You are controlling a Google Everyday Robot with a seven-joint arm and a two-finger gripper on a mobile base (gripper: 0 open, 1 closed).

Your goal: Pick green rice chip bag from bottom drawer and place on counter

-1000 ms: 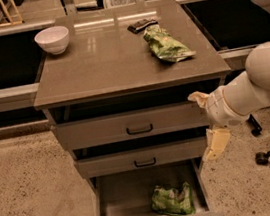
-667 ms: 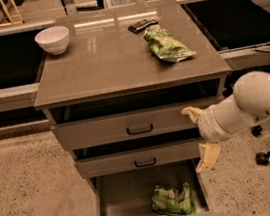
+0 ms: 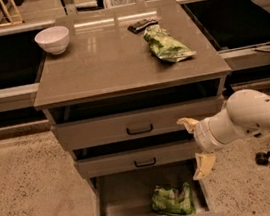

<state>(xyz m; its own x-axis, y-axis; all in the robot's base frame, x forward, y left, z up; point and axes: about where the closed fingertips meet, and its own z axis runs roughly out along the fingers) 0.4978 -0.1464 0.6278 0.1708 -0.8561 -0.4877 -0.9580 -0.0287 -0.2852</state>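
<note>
The green rice chip bag [image 3: 173, 200] lies in the open bottom drawer [image 3: 122, 197]
The gripper [image 3: 196, 144] hangs above the drawer's right side, fingers [image 3: 204, 165] apart, empty; beyond, the surface [image 3: 103, 64] carries a long green bag [image 3: 166, 45] and a white bowl [image 3: 52, 40]

counter [image 3: 108, 63]: gleaming glossy (mirroring light)
green rice chip bag [image 3: 172, 200]: crinkling shiny foil
gripper [image 3: 196, 144]: looking matt plastic, hanging above bottom drawer [image 3: 120, 203]

No legible text: green rice chip bag [image 3: 172, 200], counter [image 3: 99, 70], jaws spread beside middle drawer [image 3: 137, 159].
</note>
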